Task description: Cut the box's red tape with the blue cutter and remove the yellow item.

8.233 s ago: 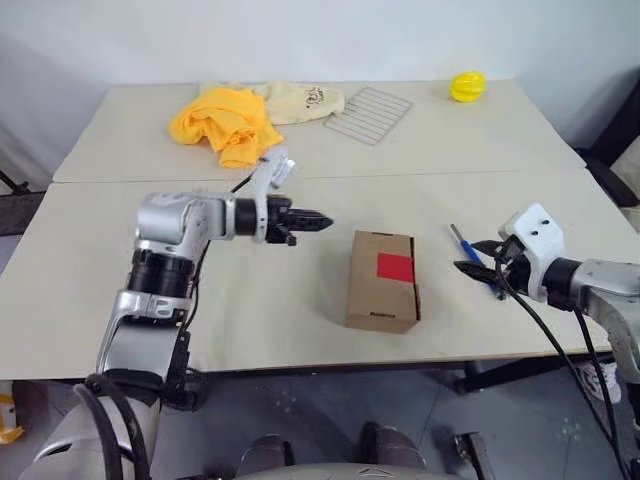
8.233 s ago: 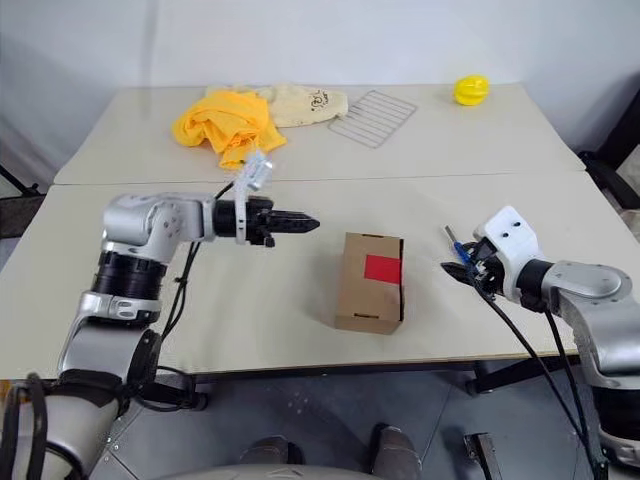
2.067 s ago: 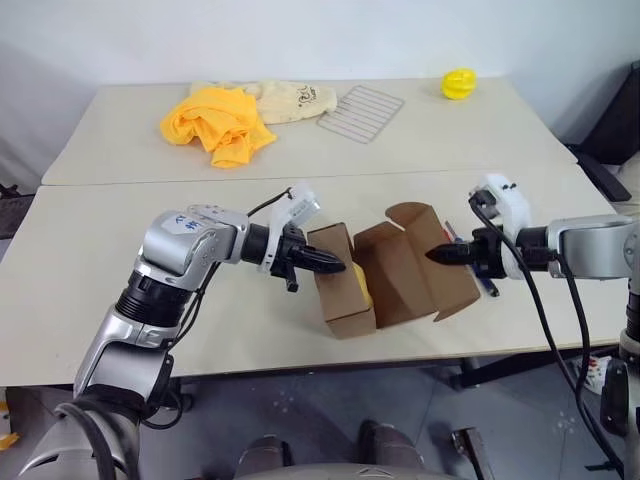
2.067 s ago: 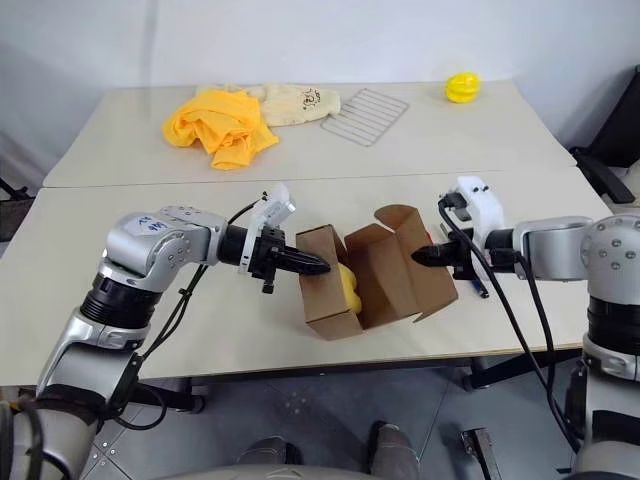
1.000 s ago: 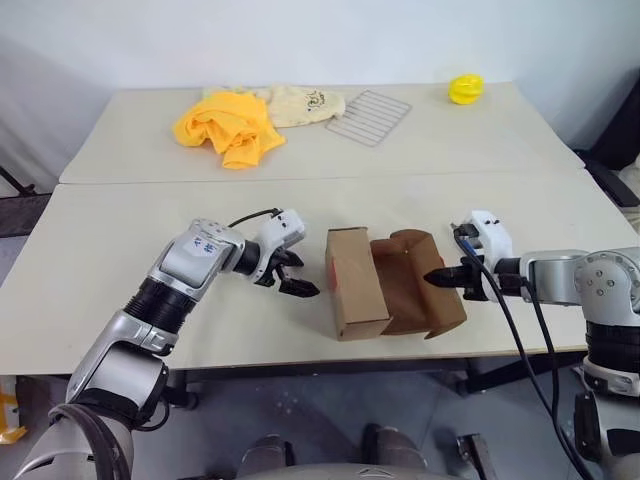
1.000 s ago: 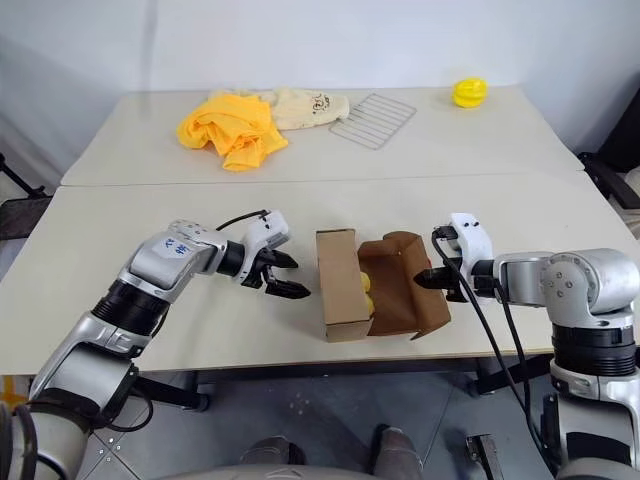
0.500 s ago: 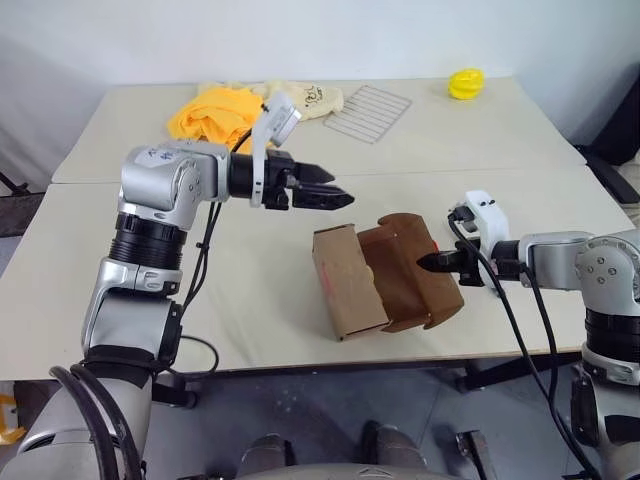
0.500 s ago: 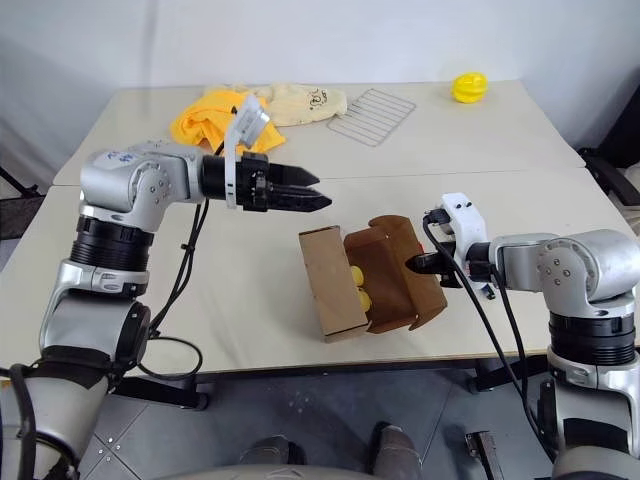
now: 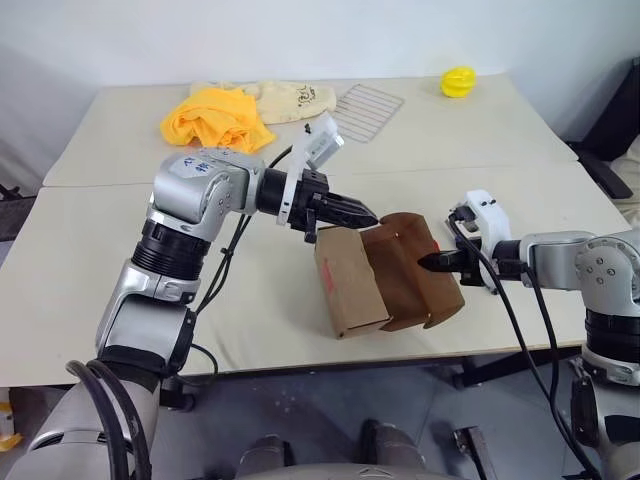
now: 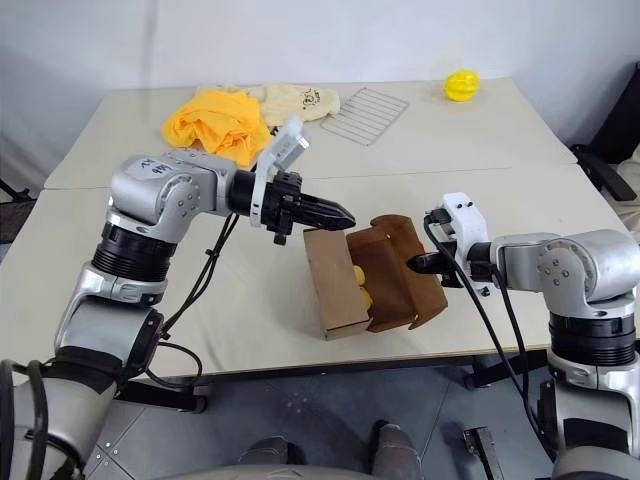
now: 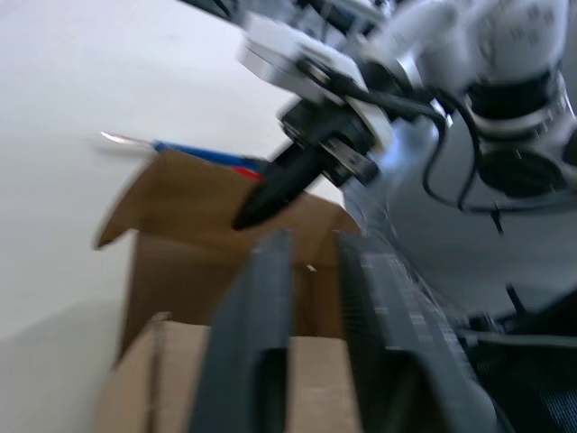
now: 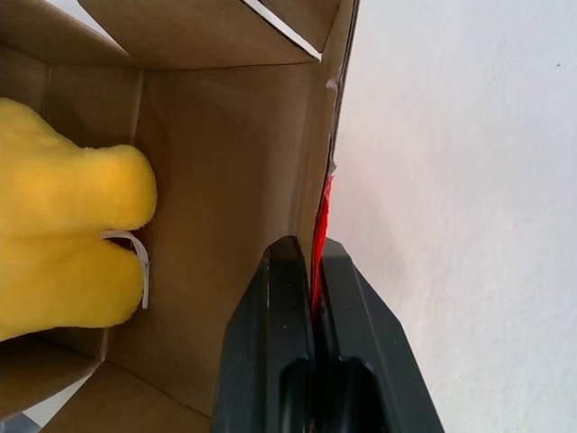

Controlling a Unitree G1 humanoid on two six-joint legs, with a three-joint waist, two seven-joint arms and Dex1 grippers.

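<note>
My right gripper [image 10: 412,263] pinches the flap of the box [image 10: 365,277], which lies open on the bench [image 10: 250,320], yellow item [image 10: 358,282] inside. Left gripper [image 10: 340,215], jaws slightly apart, hovers above; it could shove the box from my pinch.

The open box [image 9: 385,280] sits between the left end effector [image 9: 368,216] and right end effector [image 9: 427,263]
</note>
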